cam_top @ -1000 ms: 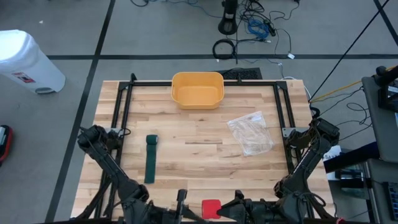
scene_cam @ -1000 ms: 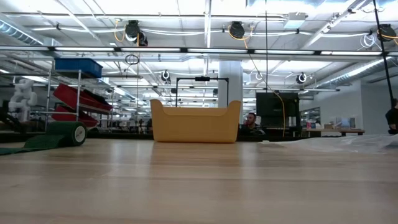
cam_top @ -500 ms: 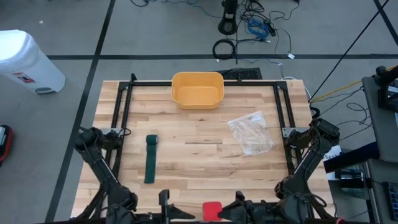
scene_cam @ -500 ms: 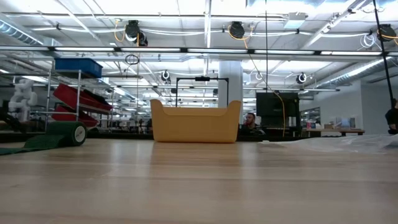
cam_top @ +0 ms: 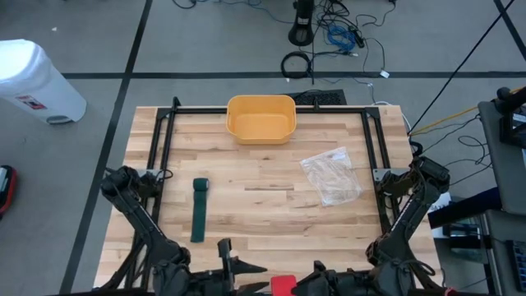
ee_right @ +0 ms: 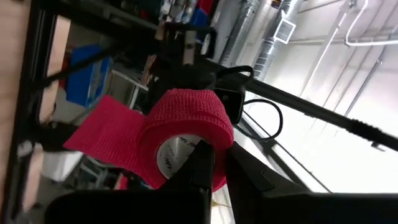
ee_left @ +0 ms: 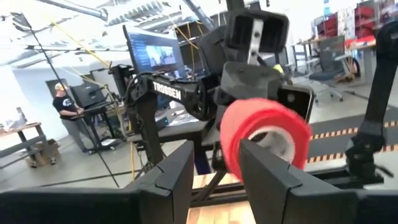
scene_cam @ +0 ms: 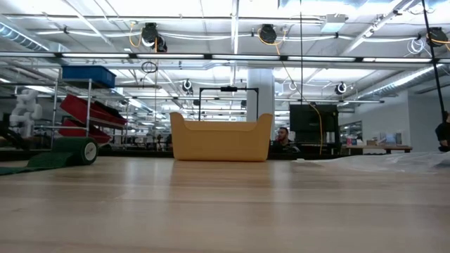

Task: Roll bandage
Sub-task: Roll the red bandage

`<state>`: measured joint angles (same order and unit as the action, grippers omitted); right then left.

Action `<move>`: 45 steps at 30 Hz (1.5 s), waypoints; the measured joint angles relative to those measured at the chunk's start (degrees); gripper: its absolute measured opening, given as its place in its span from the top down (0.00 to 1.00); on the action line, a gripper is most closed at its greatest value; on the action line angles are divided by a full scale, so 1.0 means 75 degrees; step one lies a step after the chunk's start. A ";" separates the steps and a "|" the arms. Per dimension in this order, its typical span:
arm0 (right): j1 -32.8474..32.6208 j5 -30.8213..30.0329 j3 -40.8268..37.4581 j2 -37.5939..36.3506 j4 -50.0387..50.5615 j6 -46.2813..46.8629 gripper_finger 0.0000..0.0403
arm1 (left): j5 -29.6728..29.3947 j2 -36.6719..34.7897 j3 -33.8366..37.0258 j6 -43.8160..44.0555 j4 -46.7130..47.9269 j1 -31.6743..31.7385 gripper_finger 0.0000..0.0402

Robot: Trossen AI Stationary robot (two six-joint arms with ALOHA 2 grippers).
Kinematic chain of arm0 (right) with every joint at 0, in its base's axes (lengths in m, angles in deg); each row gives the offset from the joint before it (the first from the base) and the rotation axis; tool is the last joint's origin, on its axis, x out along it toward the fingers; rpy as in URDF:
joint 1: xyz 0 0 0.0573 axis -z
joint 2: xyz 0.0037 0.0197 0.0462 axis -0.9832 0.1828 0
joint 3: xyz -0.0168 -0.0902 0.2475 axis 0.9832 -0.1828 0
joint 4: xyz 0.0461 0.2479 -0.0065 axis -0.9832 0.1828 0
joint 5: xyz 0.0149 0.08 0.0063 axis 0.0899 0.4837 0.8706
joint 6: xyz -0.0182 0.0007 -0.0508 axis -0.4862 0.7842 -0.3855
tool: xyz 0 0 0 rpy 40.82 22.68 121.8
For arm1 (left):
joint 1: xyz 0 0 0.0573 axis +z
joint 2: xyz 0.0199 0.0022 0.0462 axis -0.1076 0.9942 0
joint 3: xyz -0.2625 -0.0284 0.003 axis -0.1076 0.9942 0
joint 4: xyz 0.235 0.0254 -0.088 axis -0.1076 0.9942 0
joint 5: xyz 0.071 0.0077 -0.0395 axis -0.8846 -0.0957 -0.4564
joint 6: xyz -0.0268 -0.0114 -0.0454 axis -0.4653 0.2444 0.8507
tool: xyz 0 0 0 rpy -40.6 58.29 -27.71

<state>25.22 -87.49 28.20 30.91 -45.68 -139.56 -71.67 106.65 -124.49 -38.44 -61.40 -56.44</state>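
A red bandage roll (cam_top: 282, 285) with a white core hangs above the table's near edge, with my right gripper (ee_right: 221, 155) shut on it; a loose red tail (ee_right: 102, 134) stands out from its side. My left gripper (ee_left: 214, 155) is open just left of the roll (ee_left: 264, 134) and faces it, with nothing between its fingers. It also shows in the high view (cam_top: 238, 261). A dark green bandage (cam_top: 199, 210) lies flat on the table's left half, its rolled end (scene_cam: 84, 150) toward the far side. My right gripper pinches the red roll's wall (ee_right: 214, 180) at one open end. One finger (ee_right: 202, 158) seems to reach into the white core while the other is outside. The roll is lifted clear of the table, and its tail hangs free.
A yellow bin (cam_top: 260, 117) stands at the far edge in the middle. A clear plastic bag (cam_top: 330, 175) lies on the right half. A black frame (cam_top: 164, 148) runs along the table's sides. Bare wood lies between the green bandage and the bag.
My left gripper has swung a little toward the table's left edge and back, rolling about its wrist, and its open fingers now point at the red roll. The roll stays in my right gripper's hold, a little closer to the near edge.
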 joint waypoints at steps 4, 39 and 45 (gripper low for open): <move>-0.0033 0.0020 0.0000 0.0000 0.0000 0.0436 0.95 | 0.0032 0.0000 0.0003 -0.0256 0.0118 -0.0009 0.66; 0.0343 0.0338 0.0000 -0.0006 -0.0745 1.1853 0.95 | 0.0652 0.0481 0.0003 -0.7700 0.0842 -0.0966 0.66; 0.0487 0.0349 0.0000 -0.0006 0.0021 1.3322 0.95 | 0.0670 0.0828 0.0006 -0.9301 -0.0683 -0.0842 0.66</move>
<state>28.87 -84.87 28.20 30.87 -45.52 -39.65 -66.65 112.85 -124.45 -108.20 -66.53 -62.75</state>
